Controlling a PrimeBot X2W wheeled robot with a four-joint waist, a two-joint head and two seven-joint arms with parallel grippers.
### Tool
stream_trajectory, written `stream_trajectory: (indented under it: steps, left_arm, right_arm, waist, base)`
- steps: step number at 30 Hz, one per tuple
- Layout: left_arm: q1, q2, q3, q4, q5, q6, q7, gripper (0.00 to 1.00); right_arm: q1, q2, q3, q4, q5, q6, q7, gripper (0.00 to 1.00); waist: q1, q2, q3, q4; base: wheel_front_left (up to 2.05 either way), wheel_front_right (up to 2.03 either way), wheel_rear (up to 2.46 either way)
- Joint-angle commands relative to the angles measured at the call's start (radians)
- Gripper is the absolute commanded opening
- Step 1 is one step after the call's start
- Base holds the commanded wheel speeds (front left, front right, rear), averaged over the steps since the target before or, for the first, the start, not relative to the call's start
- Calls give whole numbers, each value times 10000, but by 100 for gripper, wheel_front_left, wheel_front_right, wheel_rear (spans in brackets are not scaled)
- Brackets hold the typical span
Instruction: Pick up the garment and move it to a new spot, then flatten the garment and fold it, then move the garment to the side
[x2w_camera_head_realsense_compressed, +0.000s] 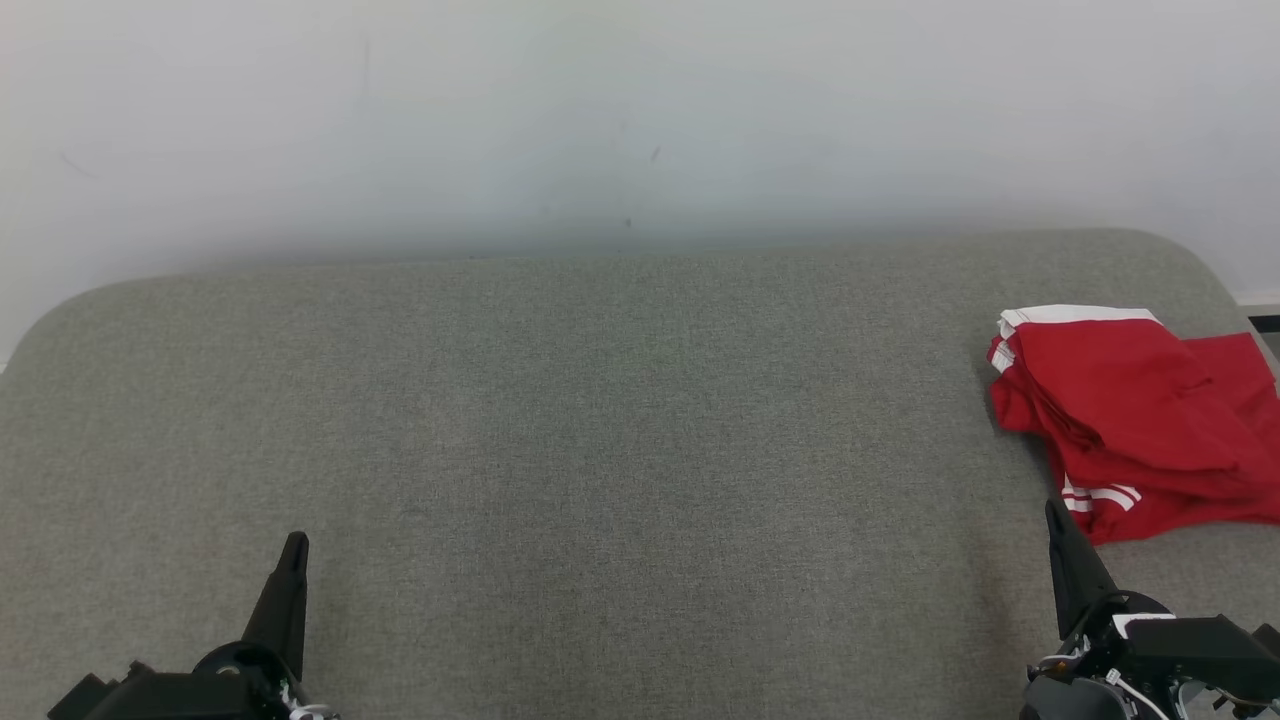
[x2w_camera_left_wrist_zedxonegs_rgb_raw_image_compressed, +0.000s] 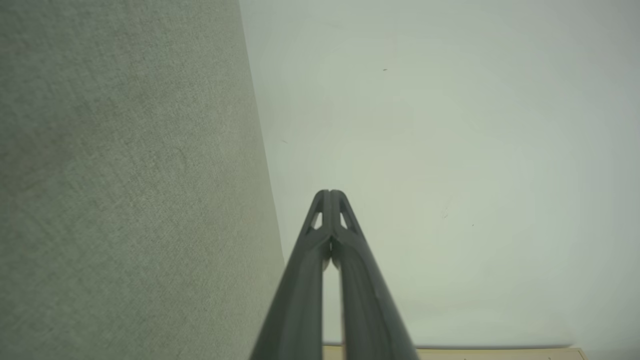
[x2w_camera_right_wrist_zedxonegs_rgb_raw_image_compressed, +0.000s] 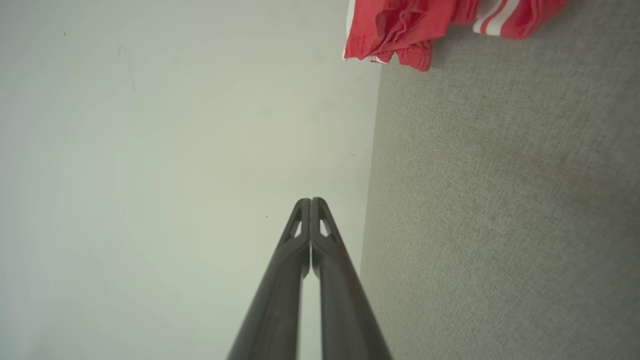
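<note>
The garment (x2w_camera_head_realsense_compressed: 1130, 420) is red with white stripes and lies folded in a loose pile at the right edge of the grey fabric surface (x2w_camera_head_realsense_compressed: 600, 430). Its edge also appears at the top of the right wrist view as the garment (x2w_camera_right_wrist_zedxonegs_rgb_raw_image_compressed: 400, 25). My right gripper (x2w_camera_head_realsense_compressed: 1052, 512) is shut and empty, its tip just below and left of the garment's near corner. In its own wrist view the right gripper (x2w_camera_right_wrist_zedxonegs_rgb_raw_image_compressed: 310, 201) shows both fingers pressed together. My left gripper (x2w_camera_head_realsense_compressed: 296, 542) sits at the lower left, shut and empty, far from the garment; the left gripper (x2w_camera_left_wrist_zedxonegs_rgb_raw_image_compressed: 329, 192) has its tips touching.
A pale wall (x2w_camera_head_realsense_compressed: 640, 120) rises behind the rounded back edge of the grey surface. The surface's right edge runs close beside the garment. A strip of light wood floor (x2w_camera_left_wrist_zedxonegs_rgb_raw_image_compressed: 500, 354) shows at the bottom of the left wrist view.
</note>
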Motion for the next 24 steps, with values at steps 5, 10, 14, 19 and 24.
stream_trajectory:
  steps: [5,10,14,19,24]
  left_arm:
    - [-50,52,31,-27,-42,-26,46,0]
    - [-50,52,31,-28,-43,-26,46,0]
    - [-49,52,30,-28,-43,-26,45,0]
    - [-49,52,30,-28,-44,-26,45,0]
    - [-49,52,29,-29,-44,-26,44,0]
  right_arm:
    - [-33,2,-10,-22,17,-21,29,0]
    - [-33,2,-10,-22,17,-21,30,0]
    - [-33,2,-9,-22,17,-21,28,0]
    - [-33,2,-9,-22,13,-21,28,0]
    - [-32,2,-9,-22,13,-21,29,0]
  waist:
    - [1,-1,0,0]
    - [1,-1,0,0]
    - [1,-1,0,0]
    - [1,-1,0,0]
    - [1,-1,0,0]
  base:
    - [0,0,0]
    - [0,0,0]
    - [0,0,0]
    - [0,0,0]
    - [0,0,0]
